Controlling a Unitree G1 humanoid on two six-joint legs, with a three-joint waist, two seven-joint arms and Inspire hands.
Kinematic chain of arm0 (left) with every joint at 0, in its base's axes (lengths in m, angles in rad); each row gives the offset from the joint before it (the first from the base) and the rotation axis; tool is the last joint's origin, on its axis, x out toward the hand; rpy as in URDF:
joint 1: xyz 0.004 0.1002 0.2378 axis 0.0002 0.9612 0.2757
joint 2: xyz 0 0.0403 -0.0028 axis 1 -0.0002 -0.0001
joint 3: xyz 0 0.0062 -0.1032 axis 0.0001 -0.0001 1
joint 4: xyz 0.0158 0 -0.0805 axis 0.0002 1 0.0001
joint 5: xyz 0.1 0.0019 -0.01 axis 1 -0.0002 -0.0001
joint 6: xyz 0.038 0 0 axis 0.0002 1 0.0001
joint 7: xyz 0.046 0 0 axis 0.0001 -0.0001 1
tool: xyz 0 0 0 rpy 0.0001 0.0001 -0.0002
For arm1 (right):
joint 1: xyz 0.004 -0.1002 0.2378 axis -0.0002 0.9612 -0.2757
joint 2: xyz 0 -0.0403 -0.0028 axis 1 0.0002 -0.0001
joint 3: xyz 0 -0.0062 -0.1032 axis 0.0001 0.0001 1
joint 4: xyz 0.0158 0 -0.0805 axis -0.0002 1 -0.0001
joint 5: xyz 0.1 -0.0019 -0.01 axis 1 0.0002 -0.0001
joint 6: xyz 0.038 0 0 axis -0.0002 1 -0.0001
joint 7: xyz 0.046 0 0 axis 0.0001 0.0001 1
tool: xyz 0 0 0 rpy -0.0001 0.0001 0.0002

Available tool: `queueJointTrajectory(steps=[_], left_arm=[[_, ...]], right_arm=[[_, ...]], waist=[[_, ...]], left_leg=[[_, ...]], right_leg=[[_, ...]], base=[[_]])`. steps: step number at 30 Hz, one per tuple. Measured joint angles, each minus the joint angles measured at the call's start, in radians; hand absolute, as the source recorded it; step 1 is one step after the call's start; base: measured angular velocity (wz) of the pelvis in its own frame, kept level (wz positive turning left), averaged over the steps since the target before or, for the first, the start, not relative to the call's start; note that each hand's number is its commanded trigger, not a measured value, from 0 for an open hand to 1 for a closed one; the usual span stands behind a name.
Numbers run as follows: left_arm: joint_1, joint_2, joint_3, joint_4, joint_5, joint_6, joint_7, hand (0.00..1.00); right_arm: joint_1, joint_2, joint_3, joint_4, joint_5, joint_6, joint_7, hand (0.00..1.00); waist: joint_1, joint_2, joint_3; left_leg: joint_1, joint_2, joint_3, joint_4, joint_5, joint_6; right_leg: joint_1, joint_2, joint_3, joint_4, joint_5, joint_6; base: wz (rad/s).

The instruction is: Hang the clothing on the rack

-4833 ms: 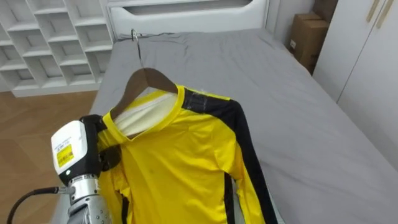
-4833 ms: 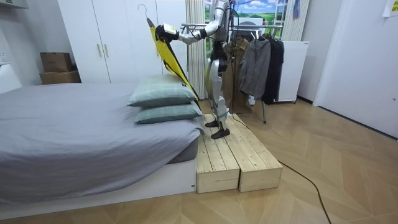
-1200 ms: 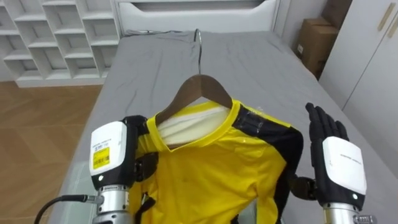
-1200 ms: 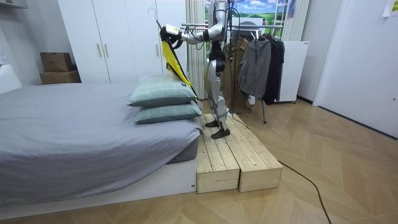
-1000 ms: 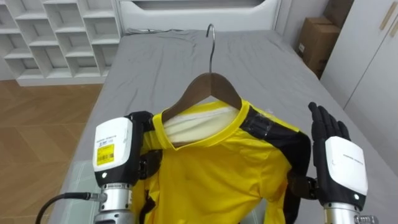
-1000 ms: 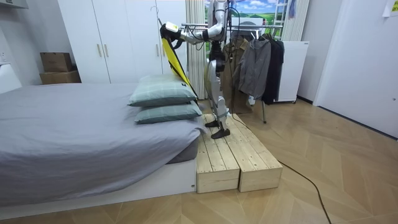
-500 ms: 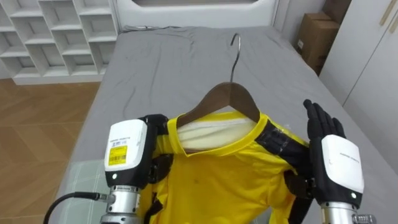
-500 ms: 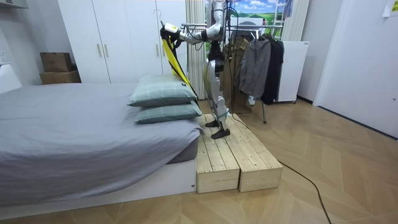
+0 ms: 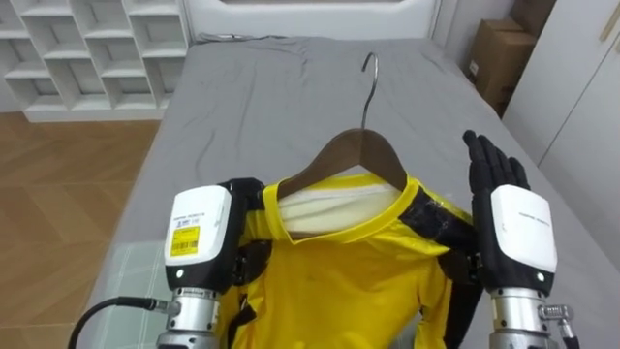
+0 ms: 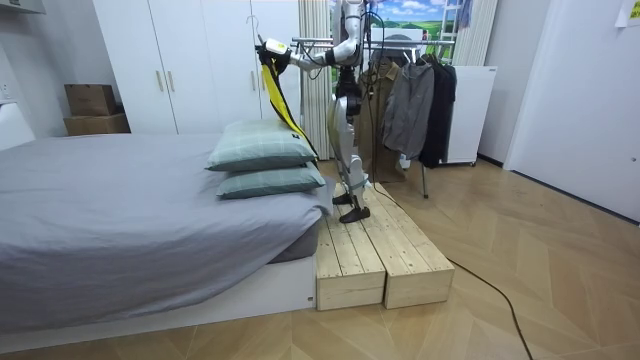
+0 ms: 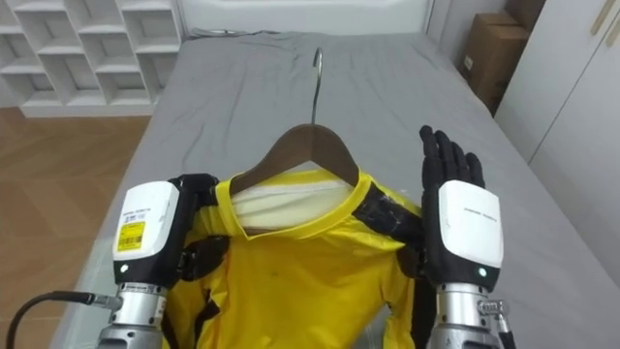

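A yellow shirt (image 9: 349, 281) with black sleeves hangs on a wooden hanger (image 9: 360, 155) whose metal hook (image 9: 368, 70) points up. I hold it in the air over the bed. My left hand (image 9: 199, 237) is shut on the shirt's left shoulder at the hanger's end. My right hand (image 9: 513, 228) is open, its fingers straight up, beside the shirt's right shoulder. In the room view I stand on a wooden platform (image 10: 380, 260) beside the bed, holding the shirt (image 10: 278, 95) high, with a clothes rack (image 10: 410, 60) behind me.
A grey bed (image 9: 271, 107) lies below the shirt, with two pillows (image 10: 265, 150) at my end. White shelves (image 9: 87, 48) stand at far left, cardboard boxes (image 9: 499, 53) and a white wardrobe (image 9: 581, 97) at right. Dark clothes (image 10: 425, 100) hang on the rack.
My right hand has come up beside the shirt's right shoulder and risen a little further. The shirt on its hanger has moved right and nearer to my body.
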State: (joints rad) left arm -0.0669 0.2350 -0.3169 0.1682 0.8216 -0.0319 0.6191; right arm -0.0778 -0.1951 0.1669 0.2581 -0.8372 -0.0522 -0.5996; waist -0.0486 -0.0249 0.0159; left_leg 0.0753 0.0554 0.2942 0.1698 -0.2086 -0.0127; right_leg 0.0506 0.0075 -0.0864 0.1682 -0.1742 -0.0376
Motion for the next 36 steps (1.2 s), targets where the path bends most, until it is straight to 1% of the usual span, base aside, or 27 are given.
queueJointTrajectory(steps=[8, 11, 14, 17, 20, 22, 23, 24, 25, 26, 27, 28, 29, 30, 31, 32, 33, 34, 35, 36], left_arm=[[0.000, 0.002, -0.006, 0.000, -0.001, 0.000, 0.006, 1.00], [-0.003, 0.010, -0.008, 0.000, 0.000, 0.000, 0.008, 1.00], [-0.004, 0.017, -0.021, 0.000, 0.001, 0.007, 0.008, 1.00], [-0.004, 0.017, -0.023, 0.000, 0.002, 0.011, 0.008, 1.00], [-0.004, 0.018, -0.026, 0.000, 0.006, 0.016, 0.008, 1.00], [-0.004, 0.018, -0.031, 0.000, 0.006, 0.020, 0.009, 1.00], [-0.004, 0.017, -0.033, 0.000, 0.006, 0.023, 0.009, 1.00], [-0.004, 0.017, -0.033, 0.000, 0.006, 0.024, 0.009, 1.00], [-0.004, 0.019, -0.037, 0.000, 0.006, 0.028, 0.009, 1.00], [-0.004, 0.019, -0.041, 0.000, 0.006, 0.028, 0.010, 1.00], [-0.004, 0.024, -0.041, 0.000, 0.005, 0.028, 0.015, 1.00], [-0.004, 0.031, -0.037, 0.000, 0.005, 0.028, 0.023, 1.00], [-0.004, 0.042, -0.021, 0.002, 0.005, 0.028, 0.029, 1.00], [-0.007, 0.039, -0.020, 0.013, 0.010, 0.032, 0.015, 1.00], [-0.008, 0.033, -0.023, 0.014, 0.020, 0.032, 0.004, 1.00], [-0.010, 0.027, -0.025, 0.014, 0.026, 0.034, -0.005, 1.00], [-0.012, 0.026, -0.026, 0.013, 0.028, 0.036, -0.006, 1.00], [-0.012, 0.026, -0.027, 0.011, 0.033, 0.038, -0.006, 1.00], [-0.012, 0.027, -0.030, 0.008, 0.036, 0.046, -0.006, 1.00], [-0.013, 0.027, -0.034, 0.008, 0.036, 0.057, -0.006, 1.00]], right_arm=[[-0.015, -0.005, 0.033, 0.009, 0.003, 0.003, -0.001, 0.00], [-0.053, -0.015, 0.086, 0.052, 0.003, 0.006, -0.004, 0.00], [-0.058, -0.020, 0.125, 0.054, 0.002, 0.011, -0.003, 0.00], [-0.058, -0.017, 0.129, 0.054, 0.001, 0.012, 0.000, 0.00], [-0.058, -0.017, 0.136, 0.054, 0.003, 0.023, 0.000, 0.00], [-0.058, -0.017, 0.138, 0.054, 0.003, 0.026, 0.000, 0.00], [-0.058, -0.017, 0.141, 0.055, 0.003, 0.029, 0.000, 0.00], [-0.058, -0.017, 0.142, 0.056, 0.003, 0.030, 0.000, 0.00], [-0.058, -0.017, 0.145, 0.058, 0.003, 0.030, 0.000, 0.00], [-0.059, -0.017, 0.146, 0.058, 0.003, 0.030, 0.000, 0.00], [-0.065, -0.011, 0.149, 0.062, 0.005, 0.028, -0.001, 0.00], [-0.076, -0.008, 0.158, 0.066, 0.005, 0.027, -0.001, 0.00], [-0.106, -0.008, 0.190, 0.074, 0.001, 0.025, -0.001, 0.00], [-0.106, -0.018, 0.207, 0.086, 0.000, 0.024, -0.007, 0.00], [-0.104, -0.019, 0.206, 0.091, 0.008, 0.024, -0.009, 0.00], [-0.106, -0.031, 0.206, 0.104, 0.027, 0.026, -0.006, 0.00], [-0.108, -0.044, 0.206, 0.105, 0.045, 0.027, 0.002, 0.00], [-0.109, -0.046, 0.206, 0.107, 0.047, 0.028, 0.004, 0.00], [-0.111, -0.049, 0.204, 0.113, 0.047, 0.029, 0.005, 0.13], [-0.117, -0.036, 0.204, 0.123, 0.047, 0.030, 0.008, 0.33]], waist=[[0.003, 0.000, -0.0002], [0.004, 0.001, -0.0005], [0.007, 0.001, -0.0010], [0.007, 0.003, -0.0018], [0.020, 0.004, -0.0033], [0.024, 0.005, -0.0041], [0.027, 0.005, -0.0042], [0.030, 0.005, -0.0042], [0.032, 0.006, -0.0051], [0.033, 0.011, -0.0073], [0.040, 0.016, -0.0056], [0.050, 0.015, -0.0061], [0.055, 0.009, -0.0072], [0.021, 0.021, -0.0094], [0.011, 0.022, -0.0089], [0.009, 0.017, -0.0064], [0.009, 0.014, -0.0048], [0.009, 0.013, -0.0051], [0.011, 0.010, -0.0063], [0.015, 0.005, -0.0054]], left_leg=[[-0.010, 0.001, -0.027, 0.000, 0.000, 0.000], [-0.012, 0.002, -0.031, 0.000, 0.000, 0.000], [-0.016, 0.002, -0.042, 0.000, 0.000, 0.000], [-0.021, 0.001, -0.052, 0.000, 0.000, 0.000], [-0.022, 0.001, -0.059, 0.000, 0.000, 0.000], [-0.021, 0.001, -0.073, -0.001, 0.000, 0.000], [-0.017, 0.001, -0.095, -0.002, 0.000, 0.000], [-0.015, 0.001, -0.107, -0.003, 0.000, 0.000], [-0.008, 0.005, -0.148, -0.004, 0.002, -0.001], [-0.004, 0.019, -0.207, -0.005, 0.005, -0.004], [0.004, 0.033, -0.286, -0.009, 0.007, -0.005], [0.004, 0.037, -0.307, -0.008, 0.006, -0.007], [-0.003, 0.040, -0.308, 0.000, -0.008, -0.025], [-0.009, 0.053, -0.289, -0.004, -0.015, -0.045], [-0.006, 0.056, -0.268, -0.007, -0.013, -0.047], [0.003, 0.058, -0.217, -0.017, -0.005, -0.046], [0.002, 0.060, -0.185, -0.023, -0.001, -0.046], [0.003, 0.060, -0.180, -0.024, -0.001, -0.046], [0.006, 0.056, -0.181, -0.025, -0.001, -0.046], [0.007, 0.053, -0.180, -0.026, -0.001, -0.045]], right_leg=[[0.000, -0.005, -0.024, 0.003, 0.000, 0.000], [-0.001, -0.006, -0.028, 0.001, 0.000, 0.000], [0.000, -0.006, -0.039, 0.001, 0.000, 0.000], [-0.001, -0.006, -0.048, 0.000, 0.000, 0.000], [0.000, -0.005, -0.054, 0.001, 0.000, 0.000], [0.000, -0.005, -0.057, 0.003, 0.000, 0.000], [0.000, -0.003, -0.058, 0.008, 0.000, 0.000], [-0.001, -0.003, -0.059, 0.013, 0.000, 0.000], [-0.017, 0.000, -0.072, 0.040, 0.000, 0.000], [-0.042, 0.004, -0.087, 0.095, -0.003, 0.001], [-0.087, 0.019, -0.071, 0.112, -0.023, 0.004], [-0.113, 0.031, -0.051, 0.067, -0.011, -0.013], [-0.161, 0.030, -0.056, -0.019, 0.131, -0.043], [-0.146, 0.034, -0.094, -0.009, 0.137, -0.032], [-0.140, 0.033, -0.109, -0.009, 0.137, -0.032], [-0.129, 0.035, -0.096, -0.010, 0.137, -0.032], [-0.123, 0.038, -0.079, -0.013, 0.137, -0.032], [-0.123, 0.040, -0.080, -0.014, 0.137, -0.031], [-0.123, 0.042, -0.082, -0.014, 0.136, -0.031], [-0.122, 0.041, -0.083, -0.015, 0.136, -0.031]], base=[[0.10], [0.02], [0.10], [0.12], [0.03], [0.05], [0.00], [-0.04], [-0.08], [-0.28], [-0.51], [-0.92], [-0.50], [-0.15], [0.32], [0.17], [0.11], [0.16], [0.12], [0.08]])
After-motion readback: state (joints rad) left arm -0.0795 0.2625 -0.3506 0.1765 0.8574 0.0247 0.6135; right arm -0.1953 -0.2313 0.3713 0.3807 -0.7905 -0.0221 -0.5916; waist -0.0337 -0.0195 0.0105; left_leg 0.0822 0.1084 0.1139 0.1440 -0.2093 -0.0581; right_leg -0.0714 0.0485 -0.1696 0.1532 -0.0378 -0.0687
